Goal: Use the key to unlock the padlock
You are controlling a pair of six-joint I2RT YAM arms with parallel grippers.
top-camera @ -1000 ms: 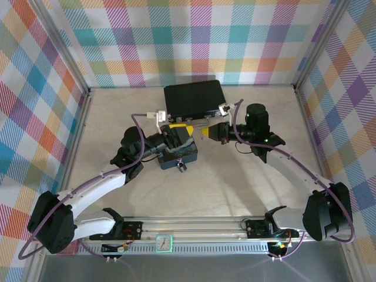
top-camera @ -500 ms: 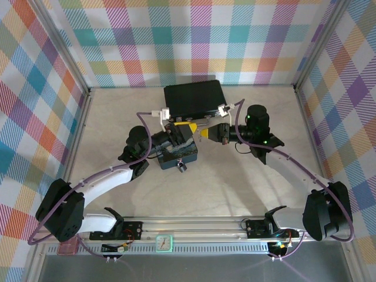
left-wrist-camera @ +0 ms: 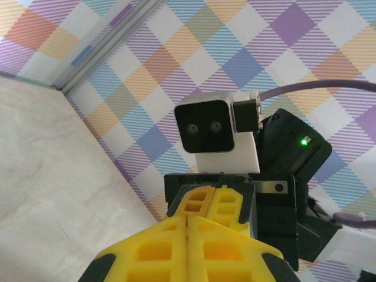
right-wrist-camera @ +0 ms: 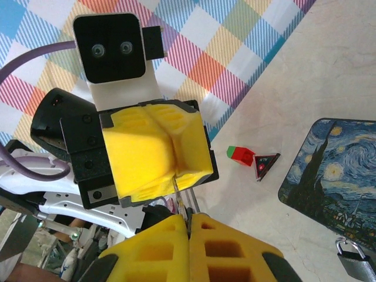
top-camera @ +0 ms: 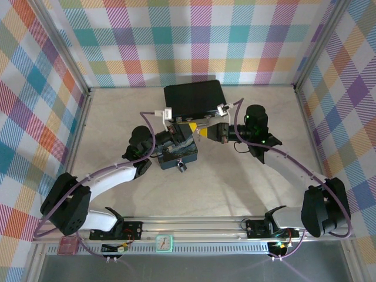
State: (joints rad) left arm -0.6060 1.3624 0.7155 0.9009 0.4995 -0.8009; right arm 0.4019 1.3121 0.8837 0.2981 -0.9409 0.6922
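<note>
Two tips met: your left claw and right claw were both pinched narrow, the key between them.

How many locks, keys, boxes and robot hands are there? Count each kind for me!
padlock: 1
key: 1
black briefcase: 1
blue painted box: 1
grippers: 2, the left gripper and the right gripper
Total: 6

White arms with black joints, purple cables, yellow gripper pads.
</note>
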